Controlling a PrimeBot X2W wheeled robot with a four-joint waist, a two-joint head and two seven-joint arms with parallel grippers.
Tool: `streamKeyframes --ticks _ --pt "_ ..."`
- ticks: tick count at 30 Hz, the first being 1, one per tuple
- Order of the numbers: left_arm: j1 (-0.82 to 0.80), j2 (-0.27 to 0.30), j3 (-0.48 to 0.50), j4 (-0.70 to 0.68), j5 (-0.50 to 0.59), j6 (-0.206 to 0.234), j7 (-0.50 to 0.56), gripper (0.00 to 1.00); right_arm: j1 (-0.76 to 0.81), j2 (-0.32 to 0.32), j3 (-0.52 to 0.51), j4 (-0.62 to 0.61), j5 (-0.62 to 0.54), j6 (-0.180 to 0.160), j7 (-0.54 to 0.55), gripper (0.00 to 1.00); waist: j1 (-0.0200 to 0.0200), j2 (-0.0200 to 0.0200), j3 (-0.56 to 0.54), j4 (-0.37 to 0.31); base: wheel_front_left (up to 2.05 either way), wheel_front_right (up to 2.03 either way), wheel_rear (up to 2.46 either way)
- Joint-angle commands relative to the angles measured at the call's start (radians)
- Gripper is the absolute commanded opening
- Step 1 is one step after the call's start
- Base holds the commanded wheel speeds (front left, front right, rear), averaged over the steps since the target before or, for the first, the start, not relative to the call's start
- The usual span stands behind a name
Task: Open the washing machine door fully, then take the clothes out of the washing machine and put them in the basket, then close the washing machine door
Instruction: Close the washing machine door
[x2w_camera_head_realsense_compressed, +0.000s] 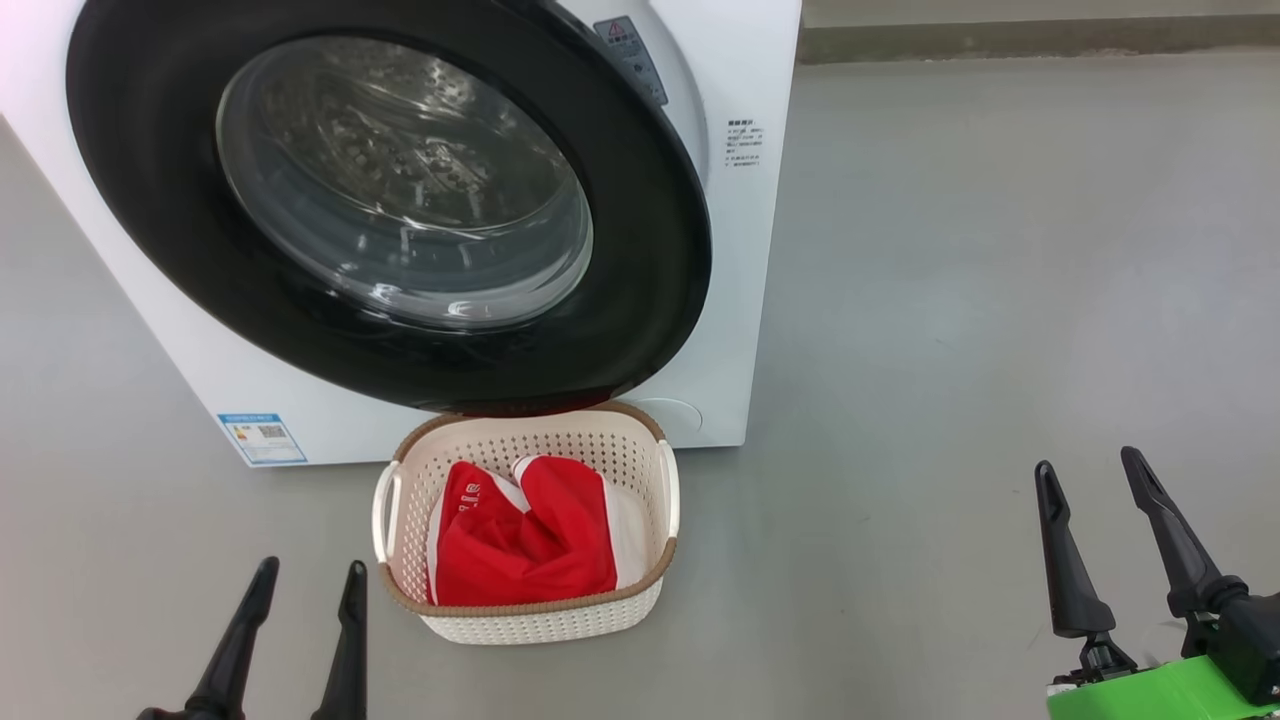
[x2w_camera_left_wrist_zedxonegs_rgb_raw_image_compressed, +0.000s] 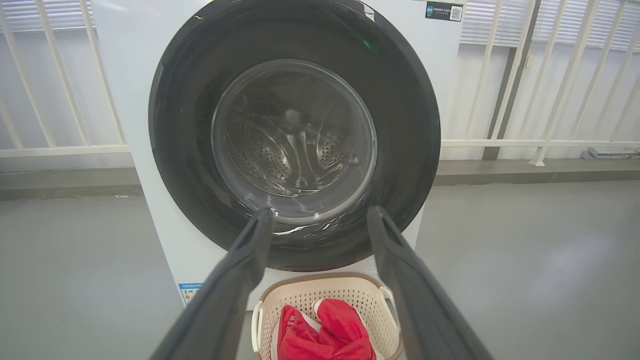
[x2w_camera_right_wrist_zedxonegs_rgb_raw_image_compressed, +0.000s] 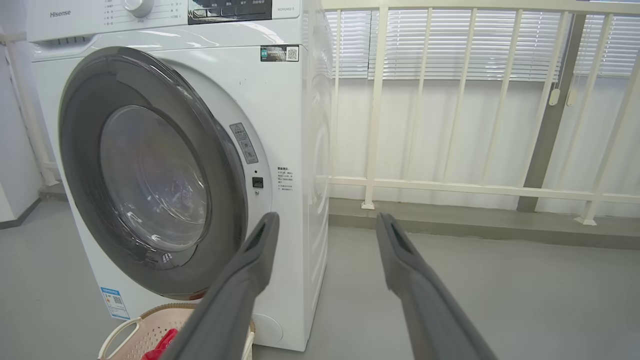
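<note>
We are holding our left tool (x2w_camera_head_realsense_compressed: 311, 568) and right tool (x2w_camera_head_realsense_compressed: 1087, 460) low, both spread wide and carrying nothing. Just ahead, the basket (x2w_camera_head_realsense_compressed: 530, 607) is sitting with red clothes (x2w_camera_head_realsense_compressed: 520, 545) inside, right below the washing machine door (x2w_camera_head_realsense_compressed: 650, 250), standing ajar on the washing machine (x2w_camera_head_realsense_compressed: 760, 150).

- My left gripper (x2w_camera_head_realsense_compressed: 311, 568) has two long black fingers (x2w_camera_head_realsense_compressed: 230, 640) that taper to narrow, rounded tips.
- My right gripper (x2w_camera_head_realsense_compressed: 1088, 463) has the same fingers, with small dark joints at their base.
- Under those joints sits a bright green housing (x2w_camera_head_realsense_compressed: 1150, 695).
- On the wrist cameras the fingers look matt dark grey, each with a shallow groove near the tip.
</note>
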Motion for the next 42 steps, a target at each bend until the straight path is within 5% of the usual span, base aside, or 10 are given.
streamKeyframes --ticks 1,5,6,10,11,28,42 --pt "-0.021 0.010 0.043 -0.020 0.010 -0.006 -0.008 1.00 -0.012 -0.010 0.019 -0.029 0.000 0.003 -0.006 1.00 0.0000 0.0000 -0.001 0.000 0.00 0.00 0.00" --pt "-0.017 -0.007 0.059 -0.018 0.021 -0.026 -0.008 1.00 -0.008 -0.007 0.023 -0.018 0.012 0.003 -0.006 1.00 0.0000 0.0000 -0.003 0.005 0.00 0.00 0.00" --pt "-0.016 -0.011 0.063 -0.019 0.023 -0.030 -0.008 1.00 -0.009 -0.007 0.025 -0.013 0.015 0.003 -0.006 0.91 0.0000 0.0000 -0.003 0.007 0.00 0.00 0.00" --pt "-0.009 -0.024 0.082 -0.023 0.029 -0.048 -0.008 1.00 -0.015 -0.010 0.041 0.017 0.046 0.003 -0.006 0.08 0.0000 0.0000 0.002 0.018 0.00 0.00 0.00" --pt "-0.008 -0.027 0.086 -0.024 0.031 -0.052 -0.008 1.00 -0.018 -0.012 0.049 0.026 0.059 0.003 -0.005 0.00 0.0000 0.0000 0.003 0.021 0.00 0.00 0.00" --pt "-0.070 -0.114 0.106 -0.032 0.086 -0.109 -0.008 1.00 -0.409 -0.093 0.342 0.278 0.139 0.003 0.129 0.00 0.0000 0.0000 0.091 0.125 0.00 0.00 0.00" --pt "-0.132 -0.176 0.100 -0.044 0.129 -0.154 -0.008 1.00 -0.759 -0.132 0.458 0.543 0.224 0.003 0.189 0.00 0.0000 0.0000 0.189 0.232 0.00 0.00 0.00"
